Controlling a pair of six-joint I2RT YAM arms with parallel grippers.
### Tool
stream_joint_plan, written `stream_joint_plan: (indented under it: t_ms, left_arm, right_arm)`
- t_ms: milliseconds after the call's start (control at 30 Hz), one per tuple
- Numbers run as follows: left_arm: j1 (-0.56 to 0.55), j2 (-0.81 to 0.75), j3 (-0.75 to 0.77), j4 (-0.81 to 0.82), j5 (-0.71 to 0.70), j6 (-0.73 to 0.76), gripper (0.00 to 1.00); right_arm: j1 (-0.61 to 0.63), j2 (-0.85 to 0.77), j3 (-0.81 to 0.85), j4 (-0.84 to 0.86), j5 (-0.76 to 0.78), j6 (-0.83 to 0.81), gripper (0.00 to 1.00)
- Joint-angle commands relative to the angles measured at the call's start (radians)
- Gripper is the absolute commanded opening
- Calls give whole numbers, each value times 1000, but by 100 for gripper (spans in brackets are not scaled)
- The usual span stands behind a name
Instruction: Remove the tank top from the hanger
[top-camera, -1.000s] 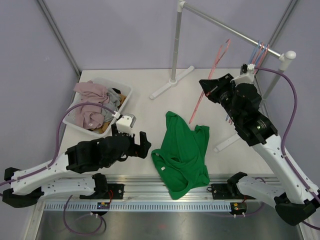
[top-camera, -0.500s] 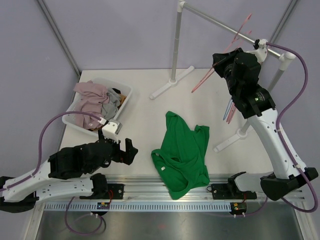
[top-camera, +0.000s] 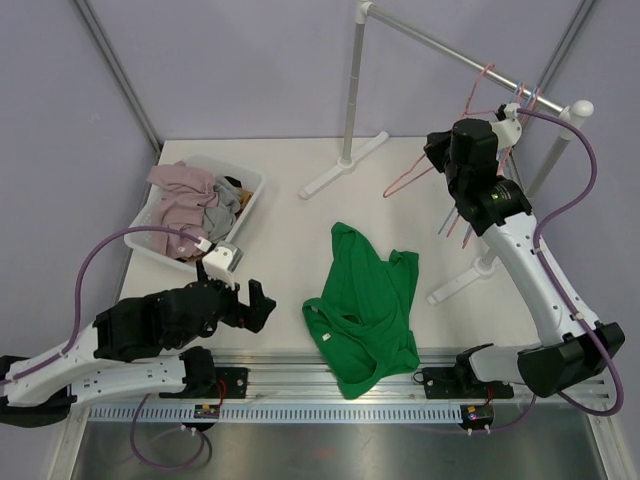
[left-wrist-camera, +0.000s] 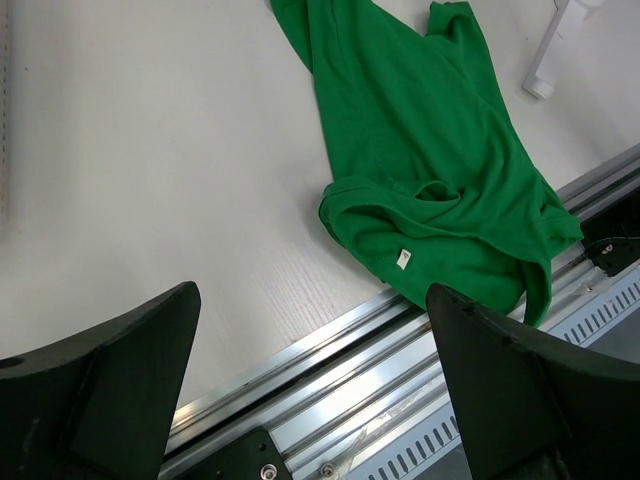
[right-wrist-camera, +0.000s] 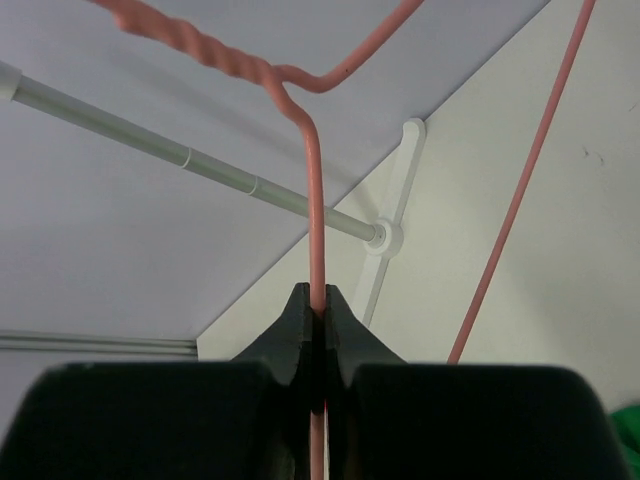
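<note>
From the top camera, the green tank top (top-camera: 365, 300) lies crumpled flat on the white table (top-camera: 290, 215), near its front edge between the two arms, free of any hanger. A white bin (top-camera: 247, 190) stands at the table's left side; it is heaped with clothes (top-camera: 185, 205), pink on top and grey and a darker piece towards its right end. The garment rack (top-camera: 352, 90) stands at the back right, with a few blue and pink hangers (top-camera: 525, 98) bunched at the far end of its rail. The right gripper (top-camera: 440, 150) is raised beside that rail and is pinched on a pink wire hanger (top-camera: 408, 178); the hook is up by the rail, but whether it rests on it cannot be told. The left gripper (top-camera: 257, 305) hangs low, just left of the tank top and apart from it

From the left wrist, the left gripper (left-wrist-camera: 308, 295) has its fingers (left-wrist-camera: 110, 380) spread wide with nothing between them. The tank top (left-wrist-camera: 430, 170) lies ahead, a white label (left-wrist-camera: 402, 260) showing at its neckline, its lower hem against the aluminium rail (left-wrist-camera: 330, 400)

From the right wrist, the right gripper (right-wrist-camera: 316, 318) has its fingers (right-wrist-camera: 295, 330) pressed together on the straight wire of the hanger (right-wrist-camera: 312, 200), below its twisted neck. A rack pole (right-wrist-camera: 190, 160) runs behind
</note>
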Motion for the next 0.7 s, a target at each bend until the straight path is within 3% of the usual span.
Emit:
stream_joint_plan:
  t_ms: [0,67,100,133,167,233,433,667]
  left_arm:
    - [-1,18,-4,59,22,23,99]
    - [-1,24,-4,59,20,24,99]
    - [-1,29,-4,58,20,23,99]
    - [-1,30,-3,58,17,21,99]
    - [-1,32,-3,61,13,23,99]
    - [-1,43,-6,74,8,24,99]
    - [-1,140,13,122,-42,1,99]
    - [-1,358,40,338,-30,24,99]
  right_arm:
    - [0,-39,-10,31,30,35,0]
    - [1,-42,-5,36,16,24,2]
    - [0,-49,-4,37,7,18,9]
    - [0,-53,-5,48,-1,10,32]
    - [0,-59,-5,50,-26,1,44]
    - [0,-80,-4,48,-52,-16,56]
    - [0,-187,-10,5,-132,-102,70]
    - [0,-382,-48,-24,-294,-243,91]
